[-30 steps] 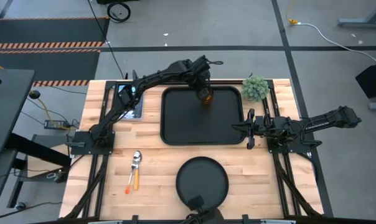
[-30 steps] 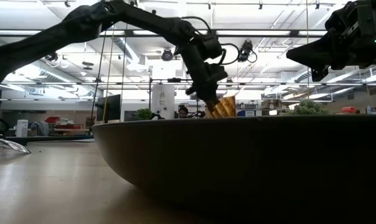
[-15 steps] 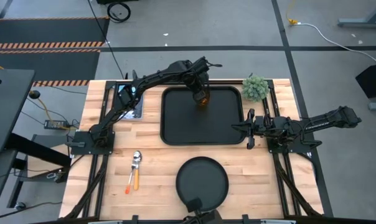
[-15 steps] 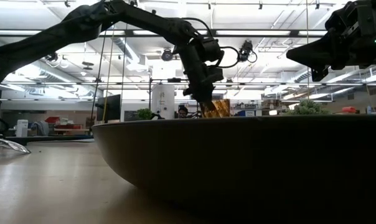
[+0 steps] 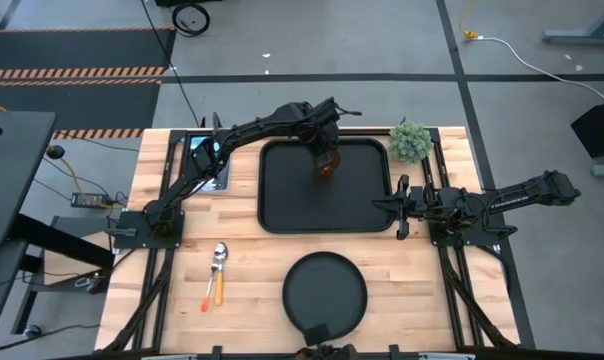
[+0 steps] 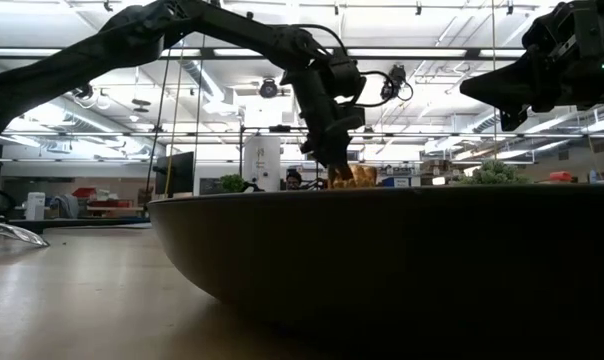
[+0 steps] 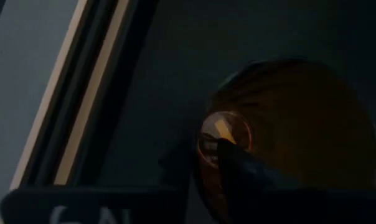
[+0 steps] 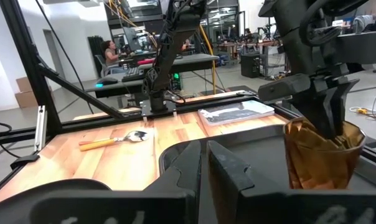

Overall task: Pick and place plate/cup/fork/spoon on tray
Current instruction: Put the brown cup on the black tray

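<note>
The amber cup stands over the far middle of the black tray, and my left gripper is shut on it from above; the cup also shows in the right wrist view. The round black plate lies on the table near the front edge. The spoon and the fork lie side by side on the table at the near left. My right gripper hovers shut and empty at the tray's right rim. My left gripper holds the cup by its rim, fingers pointing down from above. In the left wrist view one dark finger reaches inside the cup; the other is hidden. The cup is nearly upright; its base is at the tray floor, but whether it touches, I cannot tell.
A small fuzzy green plant stands off the tray's far right corner. A flat grey device lies at the far left. The plate's rim fills the low view. People sit at desks beyond the table.
My left gripper has gone down and slightly toward the table's near edge with the cup. The cup has sunk toward the tray floor and stands less tilted than a second ago.
</note>
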Controlling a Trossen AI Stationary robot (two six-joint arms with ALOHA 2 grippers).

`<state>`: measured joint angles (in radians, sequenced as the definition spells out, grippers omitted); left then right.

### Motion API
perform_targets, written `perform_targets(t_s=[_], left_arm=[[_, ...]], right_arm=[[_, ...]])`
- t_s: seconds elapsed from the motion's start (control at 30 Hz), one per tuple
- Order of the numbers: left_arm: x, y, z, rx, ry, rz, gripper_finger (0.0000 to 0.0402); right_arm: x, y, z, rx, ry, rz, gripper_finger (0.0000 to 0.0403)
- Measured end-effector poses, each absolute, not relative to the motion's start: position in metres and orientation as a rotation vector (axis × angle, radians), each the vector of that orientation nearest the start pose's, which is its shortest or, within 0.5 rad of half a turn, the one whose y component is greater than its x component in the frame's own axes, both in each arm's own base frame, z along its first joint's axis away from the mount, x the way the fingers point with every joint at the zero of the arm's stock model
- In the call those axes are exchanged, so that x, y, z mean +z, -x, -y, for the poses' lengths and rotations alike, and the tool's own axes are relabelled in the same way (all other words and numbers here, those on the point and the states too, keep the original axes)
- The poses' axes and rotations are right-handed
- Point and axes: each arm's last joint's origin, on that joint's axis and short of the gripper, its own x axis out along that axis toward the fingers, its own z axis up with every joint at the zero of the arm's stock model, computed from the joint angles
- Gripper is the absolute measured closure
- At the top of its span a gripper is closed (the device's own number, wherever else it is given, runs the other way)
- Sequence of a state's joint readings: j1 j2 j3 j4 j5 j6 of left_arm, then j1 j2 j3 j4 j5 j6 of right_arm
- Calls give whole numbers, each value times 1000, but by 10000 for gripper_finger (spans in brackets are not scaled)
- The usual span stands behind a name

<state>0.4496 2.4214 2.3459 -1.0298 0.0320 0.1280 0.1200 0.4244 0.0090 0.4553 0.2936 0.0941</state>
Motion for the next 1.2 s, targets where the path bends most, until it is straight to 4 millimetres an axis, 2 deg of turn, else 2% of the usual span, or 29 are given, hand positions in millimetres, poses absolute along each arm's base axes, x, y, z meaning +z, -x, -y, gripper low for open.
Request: perform_targets(t_s=[0.23, 0.37, 0.53, 0.6, 0.77, 0.93, 1.07, 1.2], left_arm=[[239, -464, -224, 305, 113, -1030, 264], [250, -461, -223, 288, 83, -1014, 246], [276, -448, -216, 236, 57, -1025, 240], [279, -440, -213, 221, 61, -1083, 242], [269, -427, -210, 207, 97, -1233, 253], [242, -425, -209, 193, 120, -1321, 259], [218, -427, -205, 181, 120, -1340, 260], [202, -437, -200, 184, 91, -1277, 260]], right_arm=[[172, -123, -6, -172, -102, 47, 369], [172, -123, -6, -172, -102, 47, 369], [172, -123, -6, -172, -102, 47, 369], [172, -123, -6, -172, -102, 47, 369], [172, -123, -6, -172, -102, 47, 369], [172, -123, -6, -172, -102, 47, 369], [172, -123, -6, -172, -102, 48, 369], [172, -123, -6, -172, -102, 47, 369]])
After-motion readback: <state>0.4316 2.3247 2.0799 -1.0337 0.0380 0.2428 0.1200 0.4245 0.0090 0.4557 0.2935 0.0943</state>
